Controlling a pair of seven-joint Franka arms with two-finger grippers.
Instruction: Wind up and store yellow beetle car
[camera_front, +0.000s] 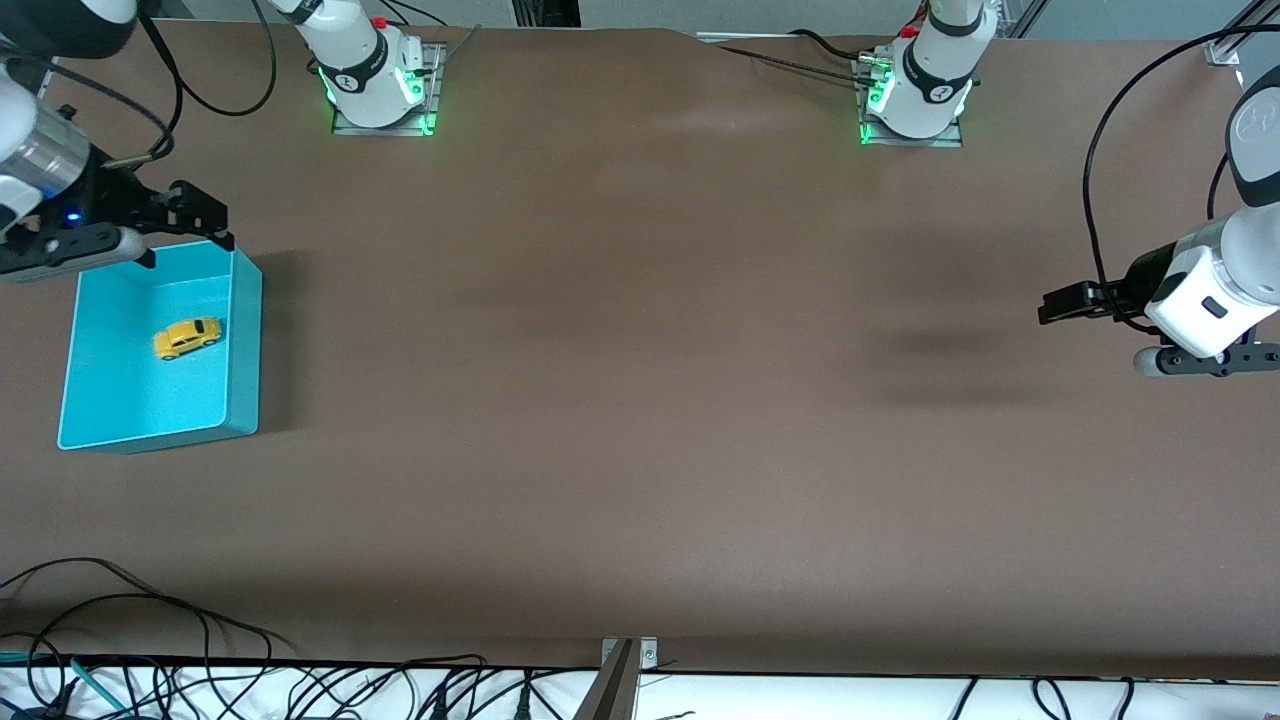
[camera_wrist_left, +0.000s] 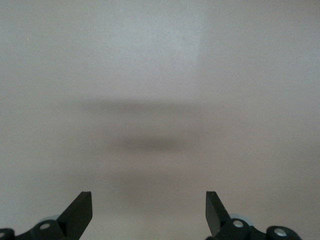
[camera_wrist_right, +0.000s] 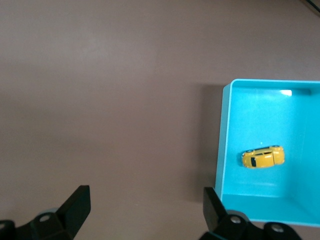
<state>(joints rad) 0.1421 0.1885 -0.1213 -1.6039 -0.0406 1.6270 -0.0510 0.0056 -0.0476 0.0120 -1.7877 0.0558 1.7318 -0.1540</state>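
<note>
One yellow beetle car (camera_front: 187, 338) lies inside a turquoise bin (camera_front: 245, 345), below the empty, wide-open right end effector (camera_front: 190, 228).
Seen from the front camera, the car sits at about six o'clock from it, long axis running three to nine. The left end effector (camera_front: 1062, 303), also wide open and empty, waits well apart over the bare brown tabletop (camera_front: 640, 400).

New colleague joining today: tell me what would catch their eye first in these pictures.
A turquoise bin at the right arm's end of the table, with a small yellow toy car lying in it. The right gripper hangs open over the bin's rim; the left gripper waits open over bare brown table at the left arm's end.
</note>
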